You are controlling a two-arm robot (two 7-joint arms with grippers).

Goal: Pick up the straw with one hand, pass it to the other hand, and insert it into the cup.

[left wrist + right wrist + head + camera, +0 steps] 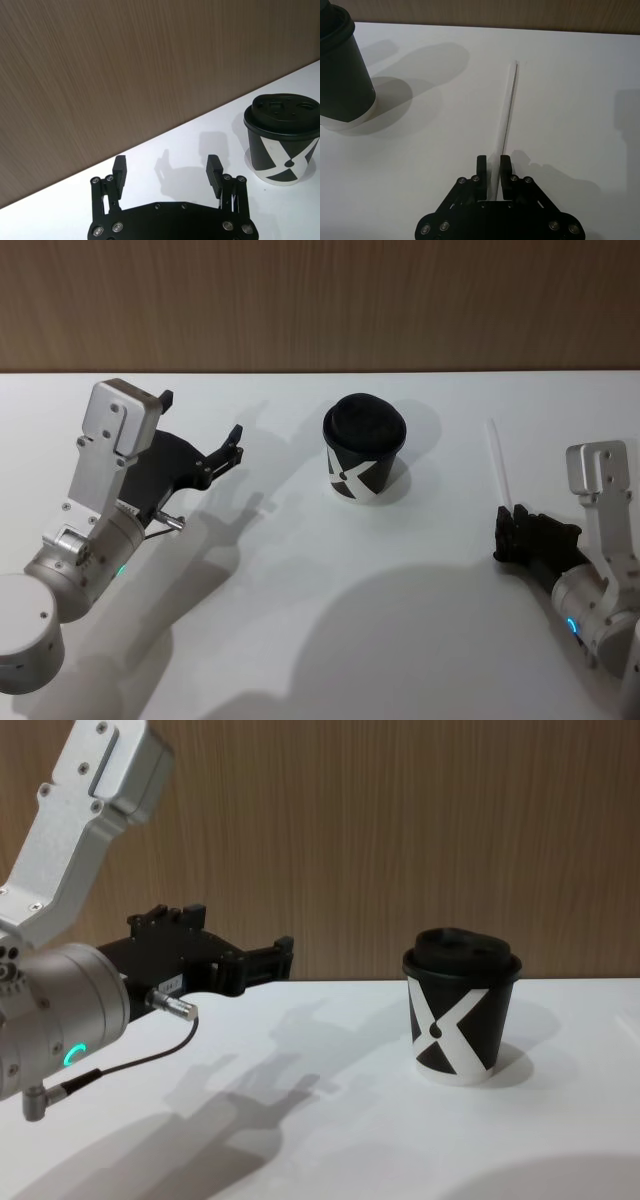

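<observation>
a: nearest first. right gripper (pixel 493 169)?
b: low at the table (pixel 290 580) on the robot's right. fingers drawn together on the near end of the straw (pixel 508 105), looks pinched. rest of the straw lies flat, pointing away toward the wall (pixel 320 300), off to the cup's right.
a: risk there?
b: the grip is right at the tip. my guess is the long free end swings or sags on the lift, or the thin tube slips out or gets crushed.
a: left gripper (pixel 228 452)?
b: farther out on the left, above the table. fingers wide apart, nothing in them, aimed toward the wall. it's well apart from the straw, so both arms have to meet for the handover. a tilted straw would be hard to catch, and an arm could clip the cup.
a: cup?
b: upright mid-table, lid (pixel 282 107) on. the lid opening looks small, so a skewed straw would likely miss it or shove the cup over.
</observation>
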